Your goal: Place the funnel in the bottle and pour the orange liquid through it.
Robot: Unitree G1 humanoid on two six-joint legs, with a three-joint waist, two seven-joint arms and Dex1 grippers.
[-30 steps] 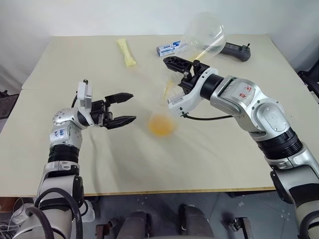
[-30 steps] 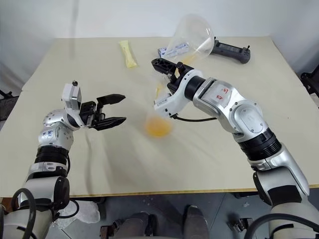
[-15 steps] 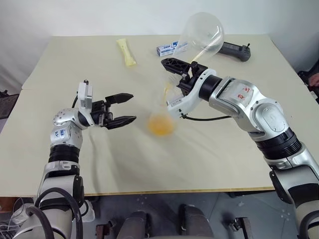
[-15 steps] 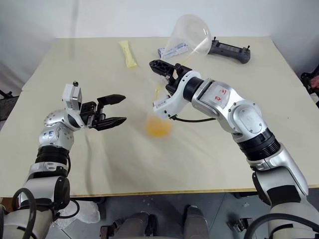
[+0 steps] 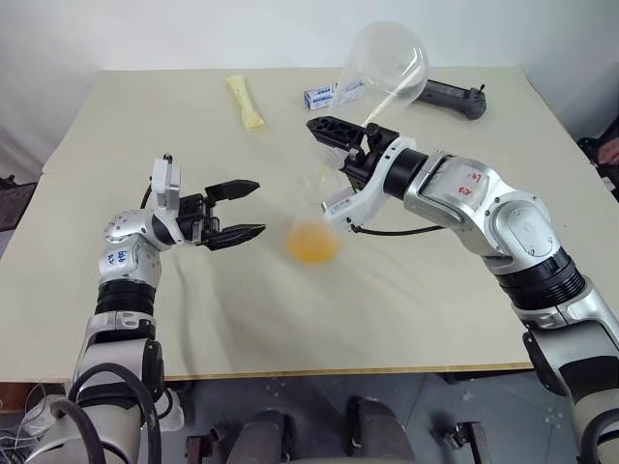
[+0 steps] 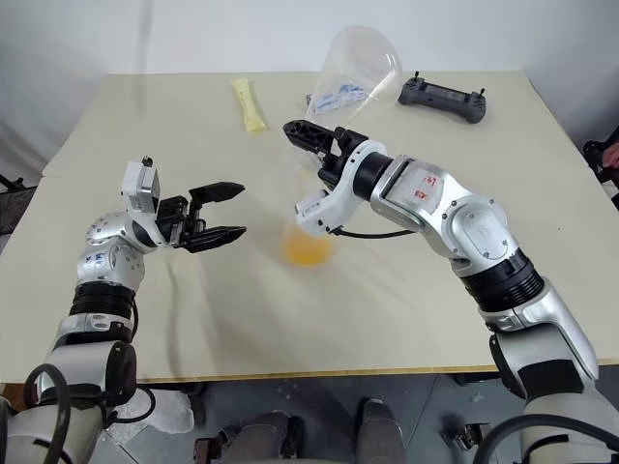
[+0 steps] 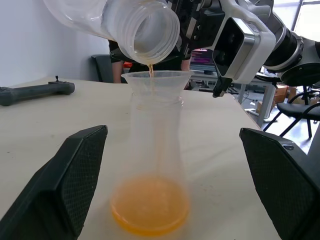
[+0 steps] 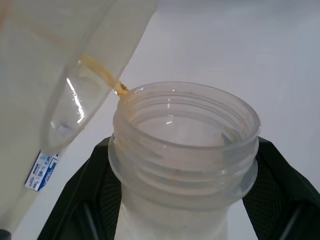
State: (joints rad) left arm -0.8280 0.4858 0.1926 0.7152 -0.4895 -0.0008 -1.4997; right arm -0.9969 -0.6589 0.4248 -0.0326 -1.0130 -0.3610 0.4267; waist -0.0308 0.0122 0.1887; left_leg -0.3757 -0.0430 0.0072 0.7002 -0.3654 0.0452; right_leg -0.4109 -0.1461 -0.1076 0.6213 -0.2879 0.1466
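On your desk (image 5: 145, 319) the right pincer (image 5: 334, 130) pinches the tipped flask (image 5: 387, 63), seemingly trickling orange liquid (image 7: 150, 210) through the funnel (image 7: 157, 80); left pincer (image 5: 237, 211) waits spread.

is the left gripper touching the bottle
Apart. In the left wrist view the bottle stands between the left gripper's two wide-open fingers, with bare table showing on both sides.

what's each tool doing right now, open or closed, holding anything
Left tool: open, holding nothing, beside the bottle.
Right tool: shut on the neck of the flask, tipped over the funnel.
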